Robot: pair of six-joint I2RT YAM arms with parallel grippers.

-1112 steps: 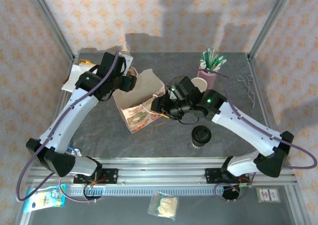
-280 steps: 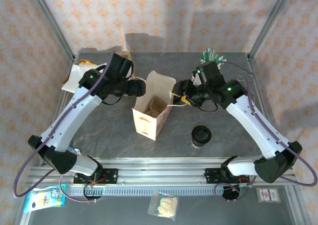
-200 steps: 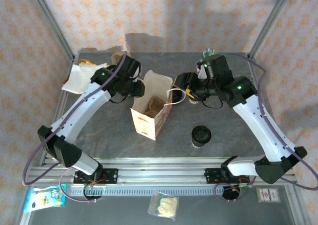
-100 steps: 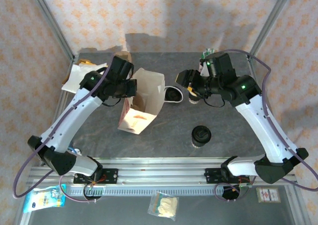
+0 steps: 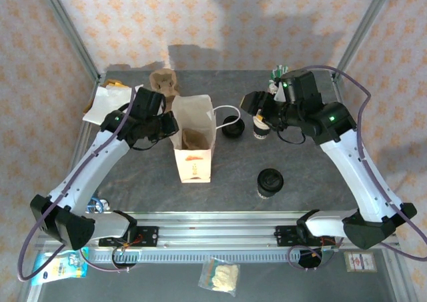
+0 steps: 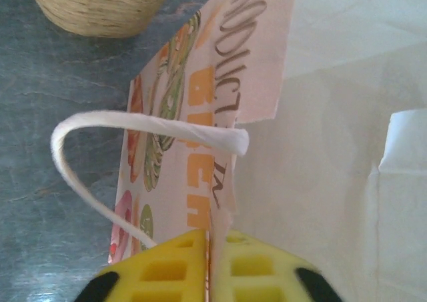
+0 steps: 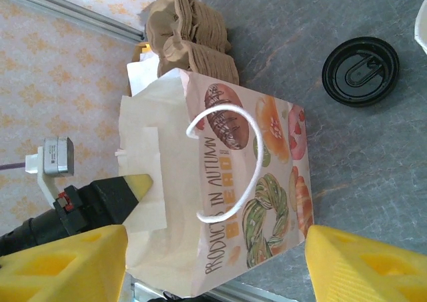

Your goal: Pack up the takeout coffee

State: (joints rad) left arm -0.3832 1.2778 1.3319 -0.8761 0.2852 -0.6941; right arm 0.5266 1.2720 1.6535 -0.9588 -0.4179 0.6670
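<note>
The takeout coffee (image 5: 270, 181), a small cup under a round black lid, stands on the table at the near right, apart from both grippers. A printed paper bag (image 5: 193, 142) stands upright with its mouth open, left of centre. My left gripper (image 5: 170, 123) is shut on the bag's left rim; the yellow pads (image 6: 167, 269) pinch the paper edge (image 6: 223, 202). My right gripper (image 5: 253, 109) hovers open to the right of the bag, its fingers (image 7: 60, 265) wide apart with the bag (image 7: 220, 202) and its white handle (image 7: 233, 162) below, untouched.
A loose black lid (image 5: 233, 126) and an uncovered white cup (image 5: 260, 130) sit right of the bag. The brown pulp tray (image 5: 165, 82) lies behind it. White napkins (image 5: 103, 102) are at back left, straws (image 5: 279, 72) behind my right arm.
The bag went from tilted to upright. My right gripper let go of the handle and drew back to the right. My left arm shifted toward the near left, still on the rim.
</note>
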